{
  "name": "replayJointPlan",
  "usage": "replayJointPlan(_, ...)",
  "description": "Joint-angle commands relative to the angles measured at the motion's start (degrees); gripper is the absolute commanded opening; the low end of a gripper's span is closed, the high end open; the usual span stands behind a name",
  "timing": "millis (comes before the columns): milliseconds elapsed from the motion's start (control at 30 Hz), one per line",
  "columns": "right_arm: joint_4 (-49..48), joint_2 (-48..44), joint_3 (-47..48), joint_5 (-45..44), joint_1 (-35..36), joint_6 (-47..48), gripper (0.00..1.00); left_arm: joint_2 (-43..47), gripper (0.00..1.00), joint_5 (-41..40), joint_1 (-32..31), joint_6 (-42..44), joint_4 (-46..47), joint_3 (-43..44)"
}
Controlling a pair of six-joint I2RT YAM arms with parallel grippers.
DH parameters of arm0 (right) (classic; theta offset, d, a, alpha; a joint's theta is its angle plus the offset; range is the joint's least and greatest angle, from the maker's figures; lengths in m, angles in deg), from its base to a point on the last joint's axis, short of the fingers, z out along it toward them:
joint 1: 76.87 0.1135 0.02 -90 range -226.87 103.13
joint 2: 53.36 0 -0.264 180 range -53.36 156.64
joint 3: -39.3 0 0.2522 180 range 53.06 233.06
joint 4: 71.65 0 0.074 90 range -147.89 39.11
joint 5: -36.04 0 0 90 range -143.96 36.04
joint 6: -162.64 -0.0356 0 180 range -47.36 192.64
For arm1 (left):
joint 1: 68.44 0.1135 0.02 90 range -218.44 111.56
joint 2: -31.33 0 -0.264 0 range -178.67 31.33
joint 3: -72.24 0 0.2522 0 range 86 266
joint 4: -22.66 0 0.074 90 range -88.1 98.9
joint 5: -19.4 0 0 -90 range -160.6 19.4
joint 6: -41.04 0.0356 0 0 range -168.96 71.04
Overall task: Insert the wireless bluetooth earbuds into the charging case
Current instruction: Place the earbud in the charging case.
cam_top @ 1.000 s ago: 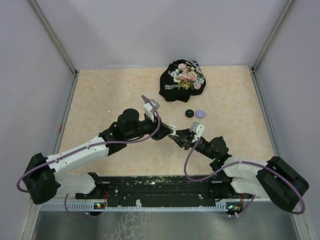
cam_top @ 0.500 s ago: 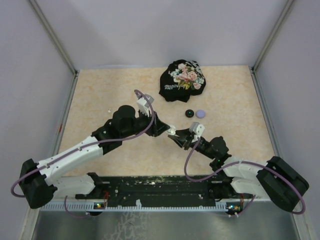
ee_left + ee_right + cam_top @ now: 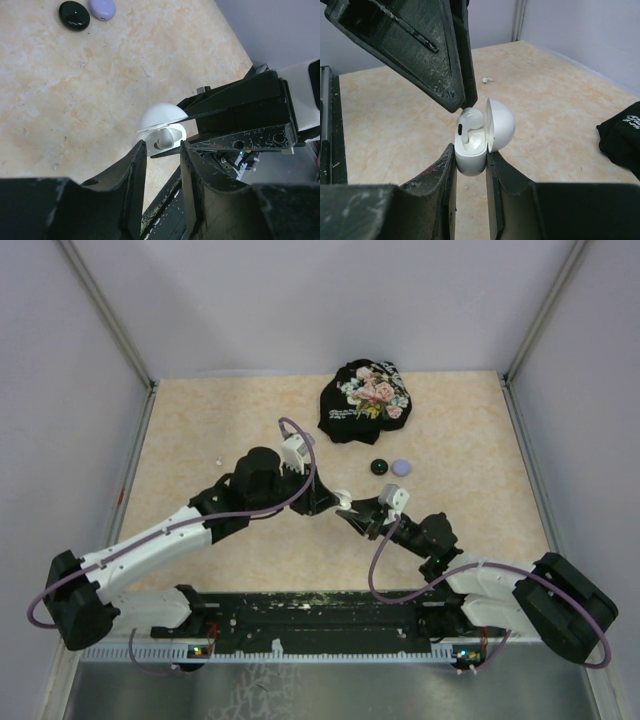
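My right gripper (image 3: 470, 153) is shut on the base of a white charging case (image 3: 470, 157), holding it well above the table with its lid (image 3: 501, 125) hinged open to the right. One white earbud (image 3: 469, 124) sits in the case's left well. My left gripper (image 3: 162, 145) hovers right over the case (image 3: 161, 120), jaws a little apart and closing, with the top of that earbud between its fingertips. From above, both grippers meet at the case (image 3: 343, 499) mid-table. Another small white earbud (image 3: 218, 461) lies loose on the table at the far left.
A black puck (image 3: 379, 466) and a lavender puck (image 3: 401, 467) lie side by side behind the grippers. A black floral cloth (image 3: 365, 400) is bunched at the back of the table. Walls enclose the table (image 3: 200, 420) on three sides.
The left arm shifted and rose very slightly, staying at the case. Its jaws narrowed slightly. The right arm and case stayed still.
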Motion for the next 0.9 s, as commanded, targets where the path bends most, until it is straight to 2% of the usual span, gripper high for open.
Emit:
replayJointPlan(0, -3.7, 0.1, 2.1, 0.7, 0.3, -0.4, 0.0, -0.7, 0.38, 0.9, 0.3, -0.2, -1.4, 2.0)
replayJointPlan(567, -3.2, 0.2, 2.3, 1.0, 0.3, -0.6, 0.0, -2.0, 0.2, 3.3, 0.1, 1.0, 0.4, 2.9)
replayJointPlan(867, -3.2, -0.1, 2.4, 1.6, 0.3, -0.7, 0.0, -4.2, 0.2, 5.0, 0.1, 3.4, 1.1, 3.7)
